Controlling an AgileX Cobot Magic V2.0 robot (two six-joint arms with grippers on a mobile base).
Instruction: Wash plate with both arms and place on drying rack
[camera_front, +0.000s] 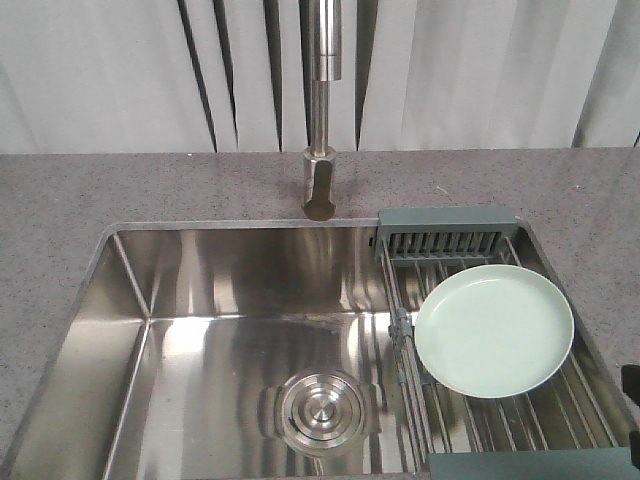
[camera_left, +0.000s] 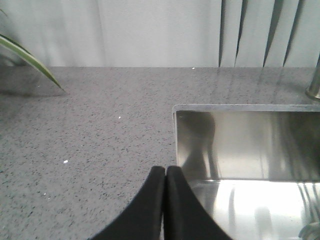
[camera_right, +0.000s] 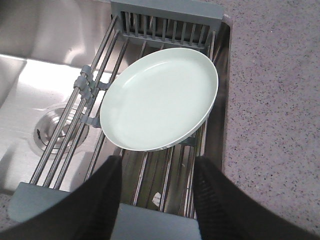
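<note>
My right claw (camera_right: 156, 172) hangs open over the near end of the drying rack (camera_right: 125, 75), its two black fingers (camera_right: 102, 200) spread wide and holding nothing. The plate (camera_right: 160, 105) lies just beyond the fingertips, face up on the steel rods, centred between the two fingers but not touched by either. It rests flat or nearly so (I cannot tell whether its far edge is lifted a little) and sits toward the rack's slotted end piece, with its right rim close to the sink wall beside the speckled grey bench (camera_right: 275, 100). From the front view the plate (camera_front: 494, 329) sits on the rack (camera_front: 445, 240) at the right side of the steel sink (camera_front: 200, 290), well apart from the round drain (camera_front: 321, 412) and to the right of the tap (camera_front: 321, 150). My left claw (camera_left: 165, 172) is closed, fingers pressed tip to tip with nothing between them, poised above the bench (camera_left: 90, 140) at the sink's left corner, well away from the plate.
</note>
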